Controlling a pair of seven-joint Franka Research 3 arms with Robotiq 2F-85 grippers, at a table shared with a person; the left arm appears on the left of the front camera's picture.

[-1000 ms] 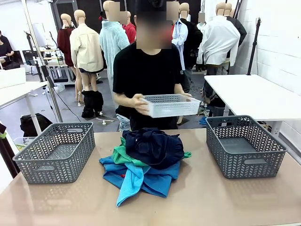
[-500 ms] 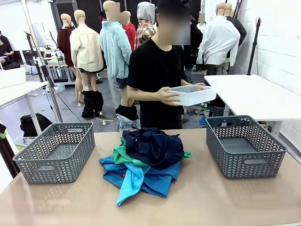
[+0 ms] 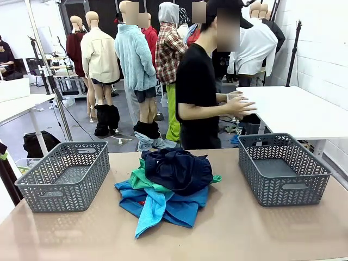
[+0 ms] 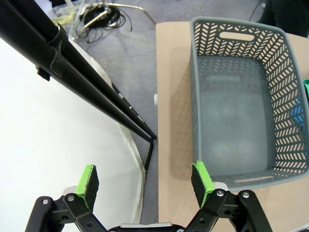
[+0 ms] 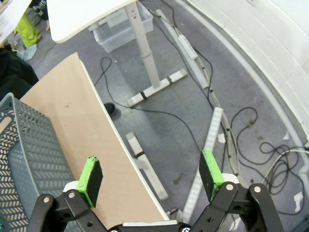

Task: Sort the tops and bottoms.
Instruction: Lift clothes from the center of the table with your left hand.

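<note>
Tops and bottoms lie in one heap in the middle of the surface (image 3: 234,231), between the left basket (image 3: 64,175) and the right basket (image 3: 284,169). The navy bottoms (image 3: 178,169) are on top, the green bottoms (image 3: 140,179) under them, and the turquoise shirt (image 3: 151,211) and blue shirt (image 3: 187,211) lowest.

The left tool (image 4: 144,176) hangs spread wide off the surface's edge near the left basket. The right tool (image 5: 150,176), also spread, hangs beyond the right basket. Neither touches cloth.

The navy piece looks the best start. Pinch a raised fold near its crown, lift straight up so the green one doesn't trail, and keep one basket for bottoms alone.

Since a second ago the heap hasn't shifted. The person (image 3: 198,92) then faced the surface holding a white tray, and now stands side-on to the side table (image 3: 293,109) with hands at its edge. The tray was probably set down there, but it is hidden.
</note>
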